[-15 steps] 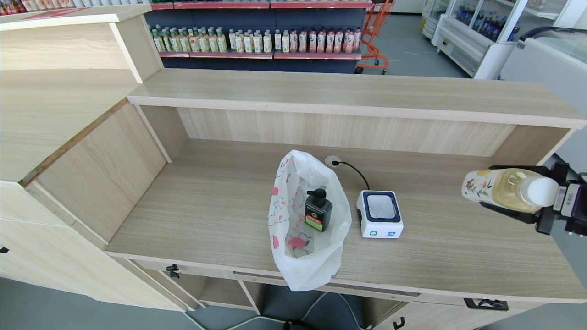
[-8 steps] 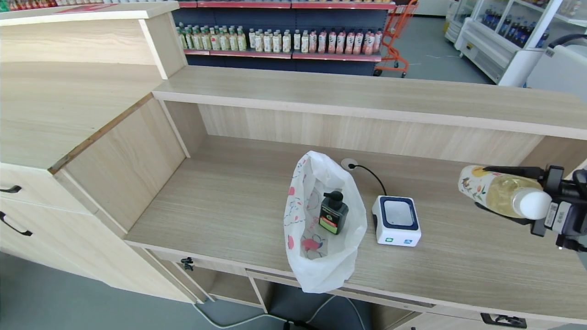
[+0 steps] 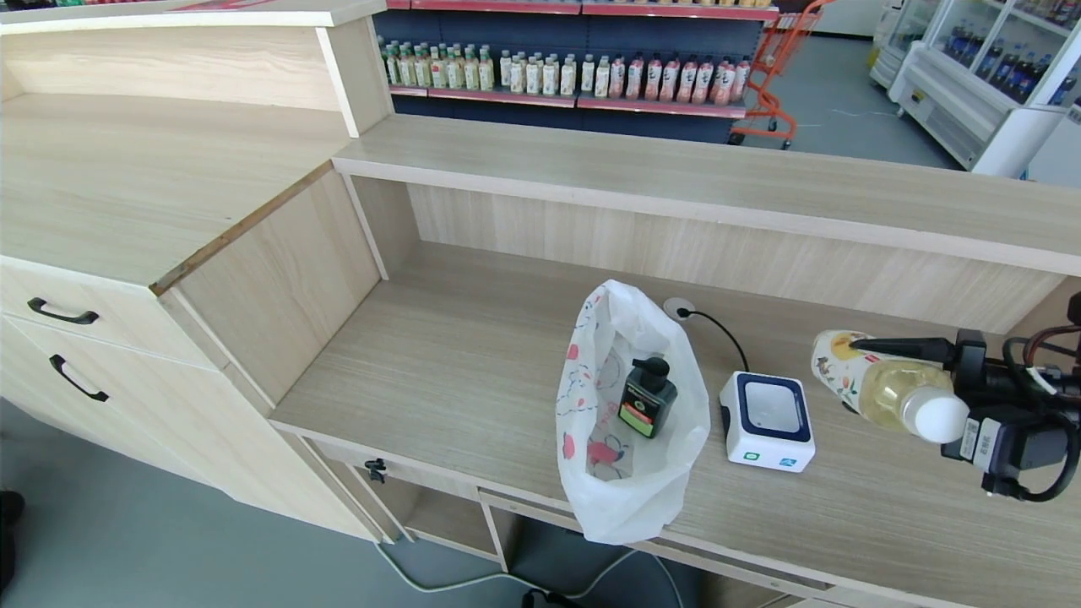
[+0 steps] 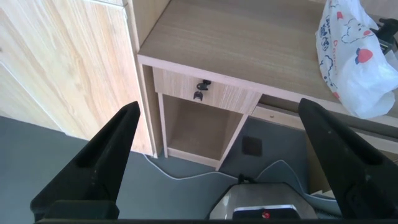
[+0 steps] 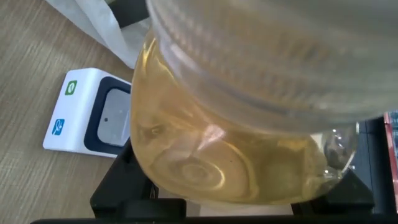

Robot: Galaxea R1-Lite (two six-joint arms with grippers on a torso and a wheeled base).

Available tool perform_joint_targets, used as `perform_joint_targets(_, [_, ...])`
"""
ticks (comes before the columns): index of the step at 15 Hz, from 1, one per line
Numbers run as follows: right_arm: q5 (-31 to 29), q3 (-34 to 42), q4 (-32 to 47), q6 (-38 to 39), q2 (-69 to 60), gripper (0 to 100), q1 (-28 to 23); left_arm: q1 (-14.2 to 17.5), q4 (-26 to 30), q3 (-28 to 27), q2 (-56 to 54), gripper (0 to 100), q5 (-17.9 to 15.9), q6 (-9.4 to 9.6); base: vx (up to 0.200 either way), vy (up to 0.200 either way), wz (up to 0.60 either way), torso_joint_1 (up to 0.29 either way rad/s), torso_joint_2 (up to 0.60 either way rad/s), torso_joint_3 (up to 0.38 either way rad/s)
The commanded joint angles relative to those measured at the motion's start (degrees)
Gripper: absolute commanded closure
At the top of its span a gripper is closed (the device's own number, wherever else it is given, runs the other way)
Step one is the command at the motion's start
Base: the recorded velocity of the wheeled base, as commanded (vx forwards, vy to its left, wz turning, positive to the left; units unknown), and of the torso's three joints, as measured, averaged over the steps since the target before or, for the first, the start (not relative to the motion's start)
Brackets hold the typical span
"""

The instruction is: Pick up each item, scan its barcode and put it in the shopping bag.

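Head view: drink bottle point(image 3: 870, 384) sideways between right fingers point(image 3: 904, 346), tight around it (right of the scanner point(image 3: 767, 418))

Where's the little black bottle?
In the head view, the black bottle sits inside the white bag, just left of the scanner on the counter.

Yellow drink bottle point(image 3: 874, 387) sideways, aloft near scanner point(image 3: 767, 420); pump bottle point(image 3: 647, 397) inside bag point(image 3: 629, 507).

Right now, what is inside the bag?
One dark pump bottle is in the bag. The bag's near wall covers part of its bottom, so anything there cannot be seen.
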Motion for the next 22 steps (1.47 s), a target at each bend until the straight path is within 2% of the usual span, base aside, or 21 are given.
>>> perform_joint_targets(1, [0.11, 0.48, -0.01, -1.5, 2.94, 100, 0.1, -0.02, -0.01, 0.0, -0.02, 0, 0.01, 0.01, 0.0, 0.0, 0.0, 0.0, 0.0, 0.0])
perform_joint_targets(7, [2.48, 0.48, -0.09, -5.9, 7.42, 100, 1.33, -0.02, -0.01, 0.0, -0.02, 0, 0.01, -0.08, 0.0, 0.0, 0.0, 0.0, 0.0, 0.0])
perform_joint_targets(15, [2.57, -0.49, -0.53, -6.07, 10.14, 100, 1.59, -0.02, -0.01, 0.0, -0.02, 0, 0.01, 0.01, 0.0, 0.0, 0.0, 0.0, 0.0, 0.0])
perform_joint_targets(22, [3.1, -4.53, -0.71, -7.3, 13.04, 100, 2.12, -0.02, -0.01, 0.0, -0.02, 0, 0.01, 0.01, 0.0, 0.0, 0.0, 0.0, 0.0, 0.0])
